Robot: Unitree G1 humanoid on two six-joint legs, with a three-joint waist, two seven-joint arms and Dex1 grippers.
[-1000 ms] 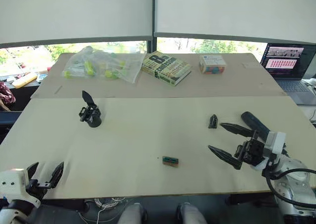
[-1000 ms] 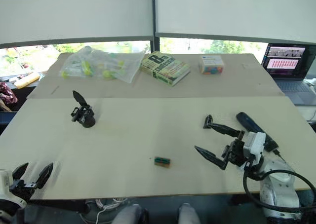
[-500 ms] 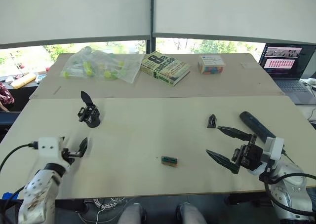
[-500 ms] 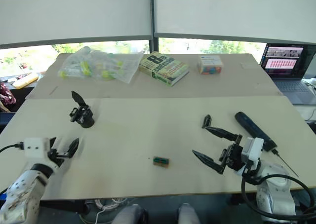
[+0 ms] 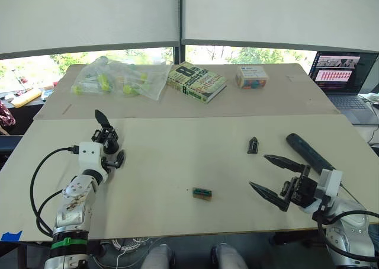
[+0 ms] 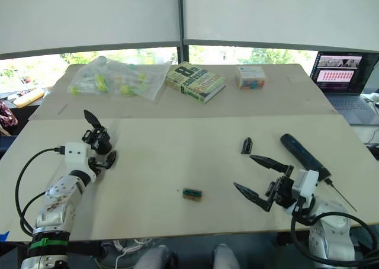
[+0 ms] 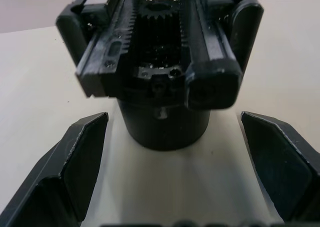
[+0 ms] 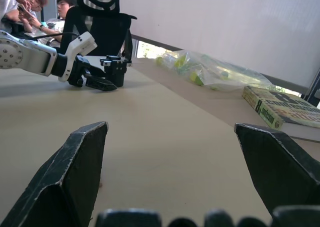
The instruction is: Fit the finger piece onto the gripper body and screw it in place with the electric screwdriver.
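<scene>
Left gripper (image 5: 111, 155), fingers spread wide, sits at the gripper body (image 5: 108, 137), which stands upright on the table (image 5: 177, 162) between and just ahead of the fingertips without touching them in the wrist view. Right gripper (image 5: 267, 176), also wide open and empty, hovers well above the table. Finger piece (image 5: 253, 145) lies a short way ahead of its fingertips; electric screwdriver (image 5: 308, 153) lies beside it on the outer side. Small green-and-black block (image 5: 202, 192) lies inward of the right gripper.
</scene>
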